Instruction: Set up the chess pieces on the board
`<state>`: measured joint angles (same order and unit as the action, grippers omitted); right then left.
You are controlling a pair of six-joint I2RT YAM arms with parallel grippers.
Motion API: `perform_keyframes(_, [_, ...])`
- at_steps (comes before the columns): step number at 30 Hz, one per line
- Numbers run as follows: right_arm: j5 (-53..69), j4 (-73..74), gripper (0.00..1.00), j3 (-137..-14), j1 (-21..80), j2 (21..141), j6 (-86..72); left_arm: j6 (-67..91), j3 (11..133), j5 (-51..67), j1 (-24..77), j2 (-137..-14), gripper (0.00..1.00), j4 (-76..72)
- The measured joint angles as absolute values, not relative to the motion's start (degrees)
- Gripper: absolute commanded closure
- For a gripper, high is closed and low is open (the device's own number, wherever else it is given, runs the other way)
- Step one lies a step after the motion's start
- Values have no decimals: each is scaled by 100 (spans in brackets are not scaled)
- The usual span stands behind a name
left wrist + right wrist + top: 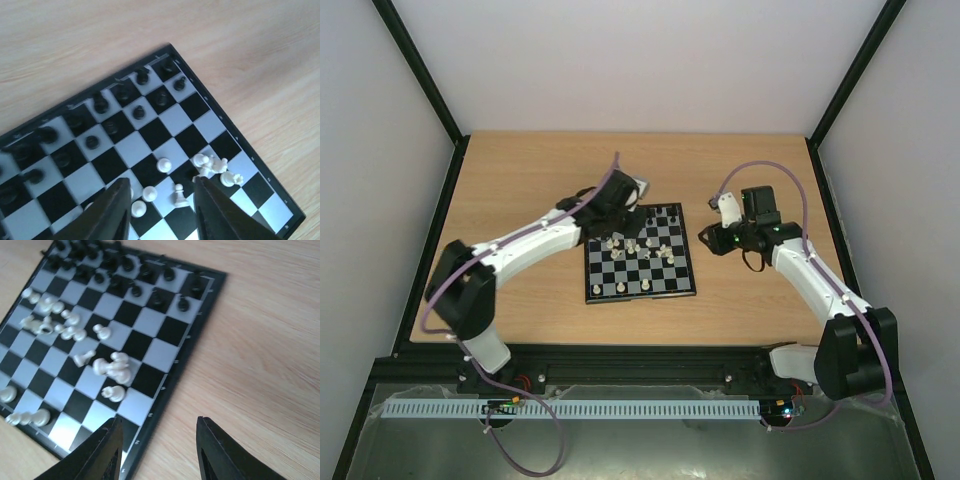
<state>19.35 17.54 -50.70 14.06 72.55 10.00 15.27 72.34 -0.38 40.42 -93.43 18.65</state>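
Left hand: my left hand (161, 186) hangs low over the board (175, 117) with its fingers apart and nothing clamped. I judge it is lined up to pinch one small piece.
Between its fingers: a white pawn (178, 195) lies on its side nearer the right finger, and two rounded white ones stand nearer the left finger. None touches a finger.
White pieces: the white pieces (112, 367) are bunched mid-board, ahead and to the left of my right hand. Several lie on their sides, so each needs lifting and standing singly.
Black pieces: the black pieces (100, 105) stand well ahead of the left hand in two rows along the far edge, roughly one to a square. That side looks set up to me.
Right hand: my right hand (159, 421) is open and empty, at the board's edge and mostly over bare table (260, 365). I think it is parked aside to leave the left hand room.
Progress: about half done by my reckoning, since white's home rows are not yet filled.
Risk: the pieces crowd each other, so closing could topple a neighbour.
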Motion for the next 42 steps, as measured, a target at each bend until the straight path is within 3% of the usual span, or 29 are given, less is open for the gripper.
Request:
perform_keyframes(10, [1761,1457,57,-4969,1153,7231,768,1391,8235,56,4823,-10849,74,2845])
perform_keyframes(15, [1763,1439,57,-4965,1153,7231,766,1426,8350,-95,4980,-10991,68,3238])
perform_keyframes(42, [1802,1415,57,-4921,1153,7234,790,1584,8366,-403,4834,-11526,67,3516])
